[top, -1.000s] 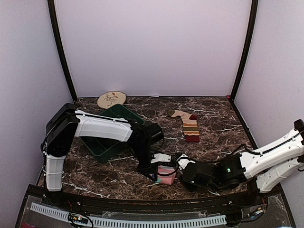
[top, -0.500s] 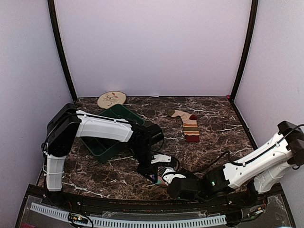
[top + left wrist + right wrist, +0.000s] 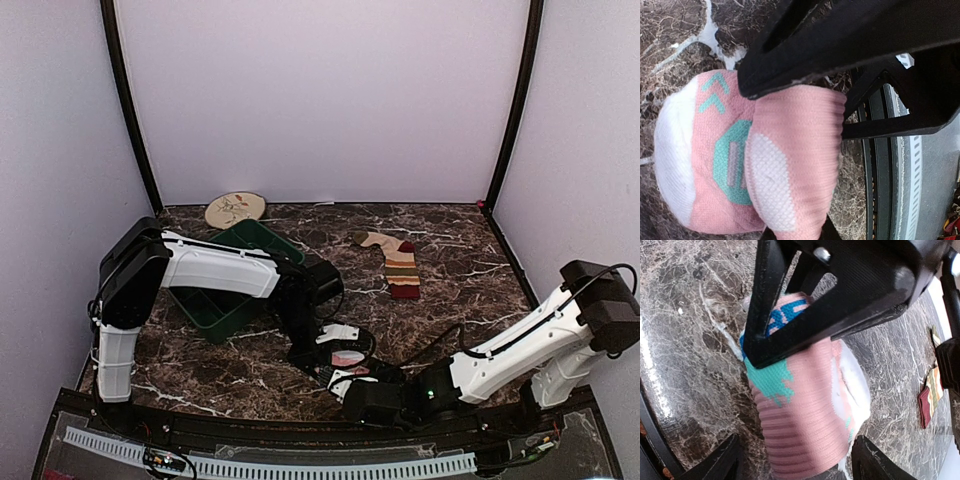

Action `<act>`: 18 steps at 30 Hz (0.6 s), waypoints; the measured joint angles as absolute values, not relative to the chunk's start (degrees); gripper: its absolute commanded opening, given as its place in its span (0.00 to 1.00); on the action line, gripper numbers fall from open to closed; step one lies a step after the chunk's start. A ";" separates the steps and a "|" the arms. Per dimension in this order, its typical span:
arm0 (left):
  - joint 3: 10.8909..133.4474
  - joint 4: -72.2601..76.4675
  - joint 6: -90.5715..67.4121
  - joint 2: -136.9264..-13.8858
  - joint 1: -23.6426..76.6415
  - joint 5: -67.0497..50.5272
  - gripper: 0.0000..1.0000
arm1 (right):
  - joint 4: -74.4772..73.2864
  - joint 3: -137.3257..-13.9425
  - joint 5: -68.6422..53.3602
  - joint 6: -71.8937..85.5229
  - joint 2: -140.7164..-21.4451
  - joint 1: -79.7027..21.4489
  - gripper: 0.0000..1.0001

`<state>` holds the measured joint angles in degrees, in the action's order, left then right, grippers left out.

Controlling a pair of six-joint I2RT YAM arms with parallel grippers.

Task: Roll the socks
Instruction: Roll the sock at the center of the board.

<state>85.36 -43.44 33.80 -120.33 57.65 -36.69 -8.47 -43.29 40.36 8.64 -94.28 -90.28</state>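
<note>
pink sock (image 3: 765, 165) in l fingers (image 3: 815, 40); r fingers (image 3: 805, 315) wide

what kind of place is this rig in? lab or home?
Likely a lab recording booth: plain lilac walls enclose a marble-pattern table, and a left arm and right arm are mounted at its near edge.

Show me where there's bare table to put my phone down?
Bare marble lies between the green bin and the striped sock, and from that sock to the right wall. The near middle is crowded: the left gripper and right gripper meet at the pink sock.
</note>
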 measured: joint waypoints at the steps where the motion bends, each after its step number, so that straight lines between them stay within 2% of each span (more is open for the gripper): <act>1: 85.36 -43.44 33.80 -120.33 57.63 -36.77 0.09 | -8.29 -43.29 40.36 8.14 -94.48 -89.97 0.74; 13: 85.36 -43.46 33.78 -120.49 57.47 -37.32 0.09 | -5.21 -43.33 39.33 1.39 -94.98 -86.87 0.68; 18: 85.36 -43.46 33.78 -120.75 57.43 -37.71 0.09 | -4.49 -43.33 37.26 -1.32 -94.98 -86.21 0.56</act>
